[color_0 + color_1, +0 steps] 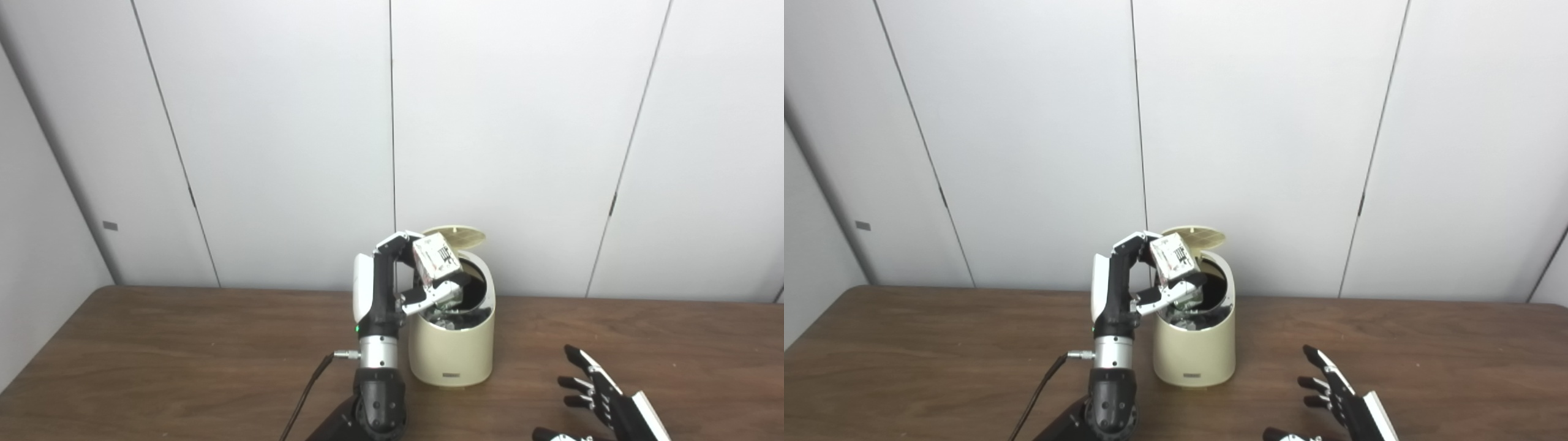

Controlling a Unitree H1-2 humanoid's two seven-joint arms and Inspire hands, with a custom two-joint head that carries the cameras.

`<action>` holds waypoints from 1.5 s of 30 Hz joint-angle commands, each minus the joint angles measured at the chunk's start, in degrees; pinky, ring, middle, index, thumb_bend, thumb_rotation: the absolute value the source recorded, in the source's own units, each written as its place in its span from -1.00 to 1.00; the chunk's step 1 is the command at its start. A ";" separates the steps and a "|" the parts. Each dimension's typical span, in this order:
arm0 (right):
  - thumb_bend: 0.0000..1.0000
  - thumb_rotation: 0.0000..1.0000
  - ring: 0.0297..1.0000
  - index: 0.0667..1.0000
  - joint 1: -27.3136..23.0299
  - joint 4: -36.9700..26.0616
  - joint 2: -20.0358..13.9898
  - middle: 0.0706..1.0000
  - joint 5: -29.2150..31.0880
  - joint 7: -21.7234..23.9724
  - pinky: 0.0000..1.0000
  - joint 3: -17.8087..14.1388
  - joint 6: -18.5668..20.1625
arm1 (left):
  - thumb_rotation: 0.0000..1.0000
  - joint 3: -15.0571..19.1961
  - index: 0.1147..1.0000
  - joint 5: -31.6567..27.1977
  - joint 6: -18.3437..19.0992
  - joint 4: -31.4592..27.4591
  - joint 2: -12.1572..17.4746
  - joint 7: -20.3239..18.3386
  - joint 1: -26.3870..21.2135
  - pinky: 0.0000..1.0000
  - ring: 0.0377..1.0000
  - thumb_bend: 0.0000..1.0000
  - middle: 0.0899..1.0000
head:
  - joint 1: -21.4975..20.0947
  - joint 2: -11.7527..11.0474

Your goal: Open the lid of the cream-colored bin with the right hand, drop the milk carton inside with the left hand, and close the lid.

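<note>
white wall panels behind, brown surface [184, 355]. drop step in hand: my left robot hand [422, 275] grasps milk carton [436, 258], tilted over the cream bin [452, 349] mouth, lid [456, 236] up. next i judge: loosen fingers. right robot hand [603, 392] empty, fingers spread, low near the surface.

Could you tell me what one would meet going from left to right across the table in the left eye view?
Left hand, shut on the milk carton → cream-colored bin with its lid raised → right hand, open near the bottom edge. The carton overlaps the bin's open mouth, so those two share a place.
</note>
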 commanded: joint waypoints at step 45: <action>0.47 -0.38 0.63 0.84 -1.07 -2.18 0.53 0.86 0.28 -0.56 0.48 0.30 -1.97 | -0.97 -1.32 -0.13 5.00 -0.80 -10.04 5.85 0.72 2.77 -0.21 -0.14 0.04 -0.13 | 1.19 0.11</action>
